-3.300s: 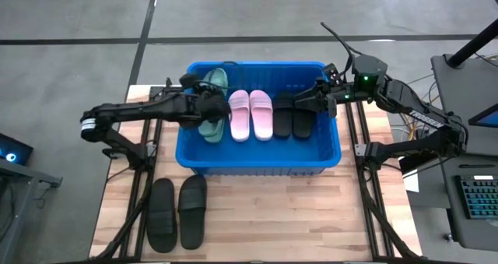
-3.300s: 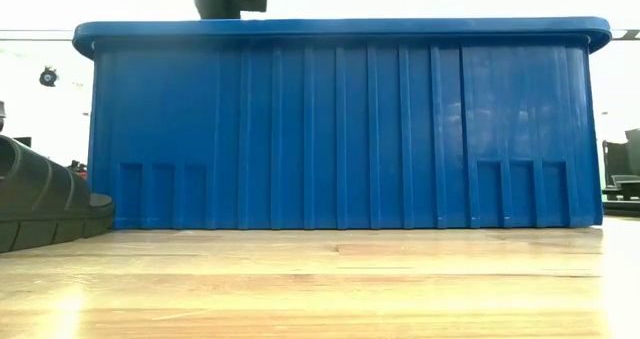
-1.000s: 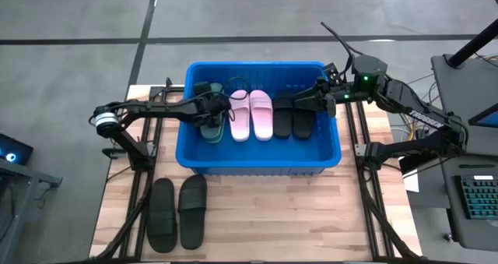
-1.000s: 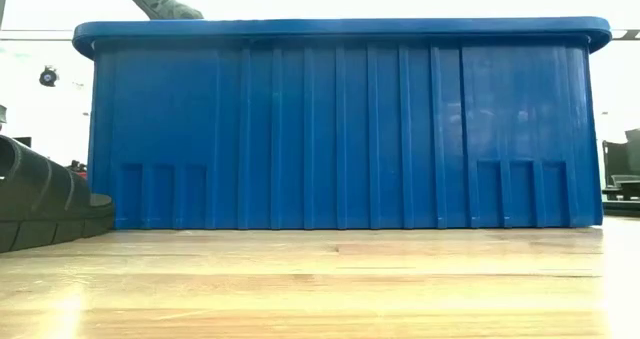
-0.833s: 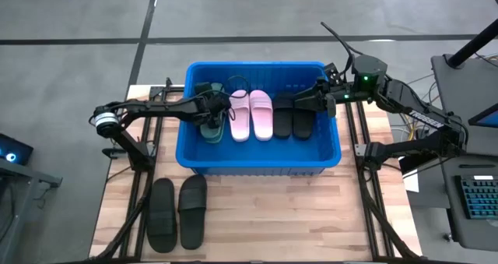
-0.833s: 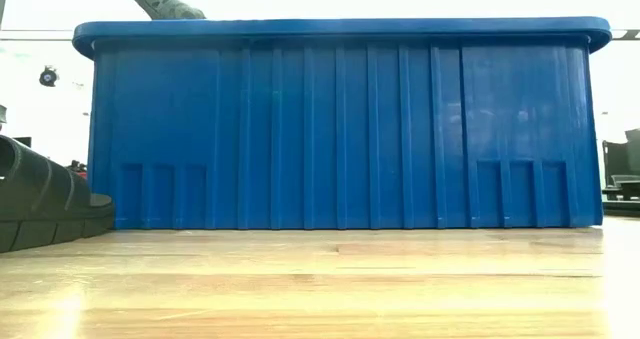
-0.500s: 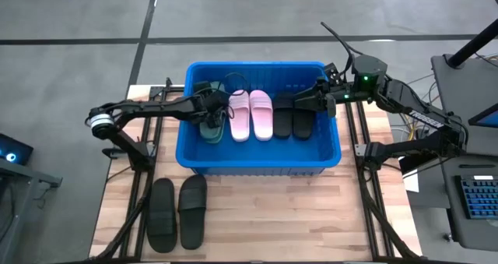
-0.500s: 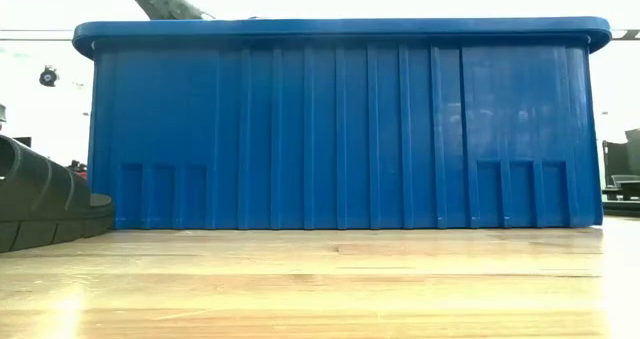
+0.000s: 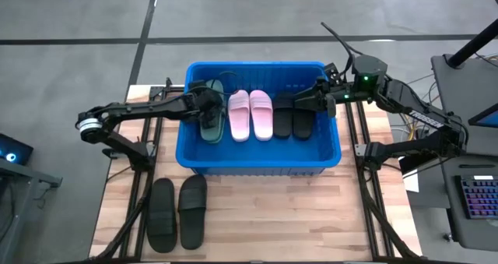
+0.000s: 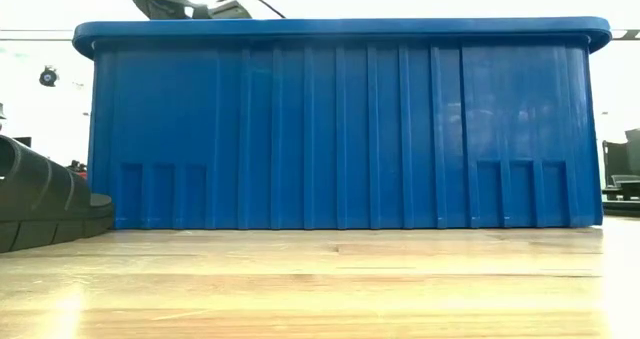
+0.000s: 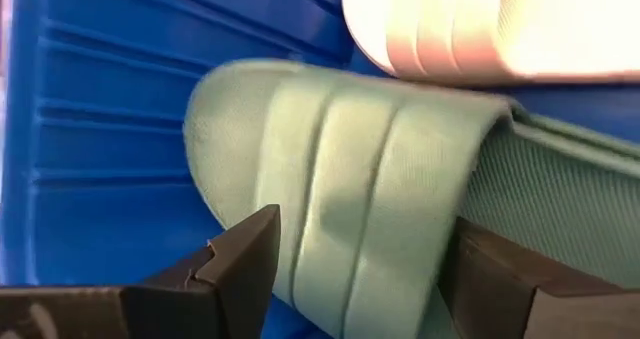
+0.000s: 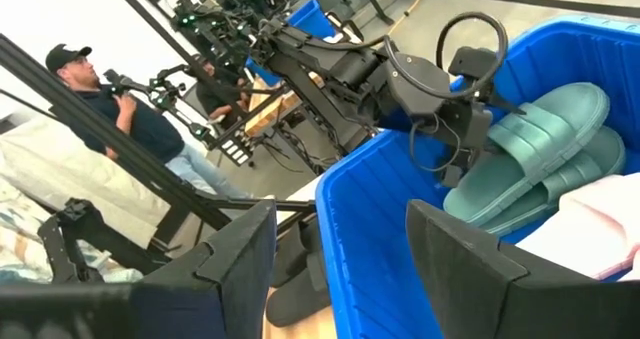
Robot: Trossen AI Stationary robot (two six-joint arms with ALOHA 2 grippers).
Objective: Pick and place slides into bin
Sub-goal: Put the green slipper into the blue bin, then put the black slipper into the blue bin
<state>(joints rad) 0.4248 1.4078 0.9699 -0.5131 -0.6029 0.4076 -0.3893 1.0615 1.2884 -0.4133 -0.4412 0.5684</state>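
Green slides (image 9: 211, 117) are sitting in the blue bin (image 9: 261, 161), far left, beside the pink pair (image 9: 250, 114) and a black pair (image 9: 294, 114). Left gripper (image 9: 207, 105) hangs over the green ones, released, fingers either side of a strap. Right gripper (image 9: 305, 102) is open above the black pair. Two more black slides (image 9: 177, 212) are out on the counter (image 9: 272, 217).

A pale wooden counter (image 9: 257, 217) carries the blue bin (image 9: 257, 161) across its far half, and a pair of black slides (image 9: 177, 212) lying side by side near its front left corner
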